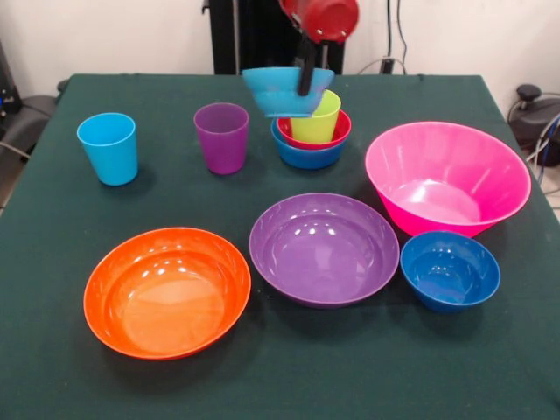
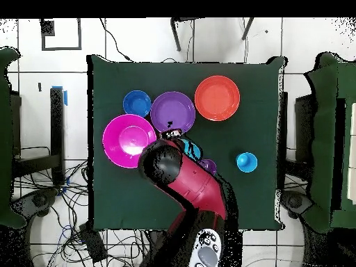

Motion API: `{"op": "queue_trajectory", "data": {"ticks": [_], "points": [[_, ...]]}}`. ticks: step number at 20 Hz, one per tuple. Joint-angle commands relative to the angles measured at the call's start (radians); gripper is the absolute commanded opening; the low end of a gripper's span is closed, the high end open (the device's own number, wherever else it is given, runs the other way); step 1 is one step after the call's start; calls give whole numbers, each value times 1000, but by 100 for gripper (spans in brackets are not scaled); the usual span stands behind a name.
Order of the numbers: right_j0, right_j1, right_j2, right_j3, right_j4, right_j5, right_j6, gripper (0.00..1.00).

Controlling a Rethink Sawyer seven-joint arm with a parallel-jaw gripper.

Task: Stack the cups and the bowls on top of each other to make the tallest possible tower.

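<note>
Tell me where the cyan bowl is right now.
In the front view, the cyan bowl hangs in the gripper just above the lime green cup, right of the purple cup.

Overhead view. I see the red and black arm point(image 2: 182, 179) reaching up from the bottom edge over the dark green table point(image 2: 257, 201). Beyond it lie the pink bowl point(image 2: 125, 141), dark blue bowl point(image 2: 137, 103), purple bowl point(image 2: 174, 111) and orange bowl point(image 2: 217, 98). The light blue cup point(image 2: 246, 162) stands apart, right of the arm. The arm partly covers a cyan bowl point(image 2: 190, 147) and the purple cup point(image 2: 208, 166).
</note>
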Motion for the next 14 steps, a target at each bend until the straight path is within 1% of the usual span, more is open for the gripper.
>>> {"op": "queue_trajectory", "data": {"ticks": [1, 5, 14], "points": [[62, 49, 62, 29, 60, 11, 268, 0], [81, 46, 39, 18, 65, 44, 266, 0], [91, 12, 4, 13, 47, 116, 272, 0]]}}
